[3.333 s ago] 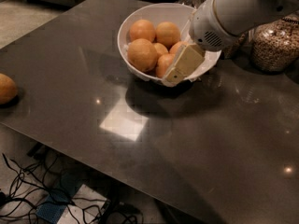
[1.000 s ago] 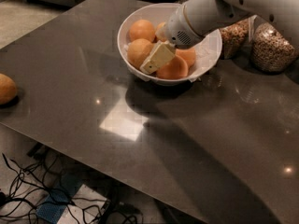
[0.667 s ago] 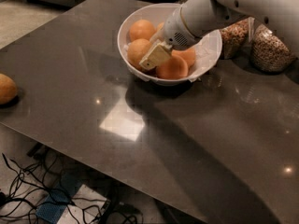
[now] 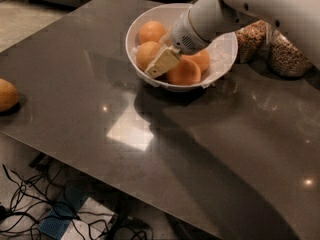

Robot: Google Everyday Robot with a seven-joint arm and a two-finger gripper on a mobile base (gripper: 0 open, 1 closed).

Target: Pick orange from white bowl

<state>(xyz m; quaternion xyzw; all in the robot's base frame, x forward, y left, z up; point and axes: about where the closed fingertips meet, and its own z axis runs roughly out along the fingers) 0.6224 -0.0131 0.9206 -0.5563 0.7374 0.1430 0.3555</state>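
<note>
Pincer [image 4: 162,62] sits low inside the white bowl [image 4: 226,59], its cream-coloured tip angled down toward the near rim. It is spread. My arm [image 4: 210,16] reaches in from above the far rim and covers part of the bowl's middle.

Orange [image 4: 146,53], the palest and largest of the lot, lies in the bowl on the side toward the picture's left, touching the pincer's tip. The tip rests against that fruit's inner flank, wedged between it and a deeper-coloured fruit [image 4: 185,73] at the front of the bowl. Nothing is gripped.

Two more fruits show in the bowl: one [image 4: 151,31] at the back, just beyond the orange, and one [image 4: 202,59] half hidden under my wrist. Crinkled white paper [image 4: 220,46] lines the bowl.

Bowl stands toward the far side of a dark glossy table [image 4: 165,149]. Two glass jars [image 4: 282,54] of grain stand just beside it. A lone fruit [image 4: 7,95] lies at the table's edge, well apart. Cables [image 4: 30,209] tangle on the floor below.
</note>
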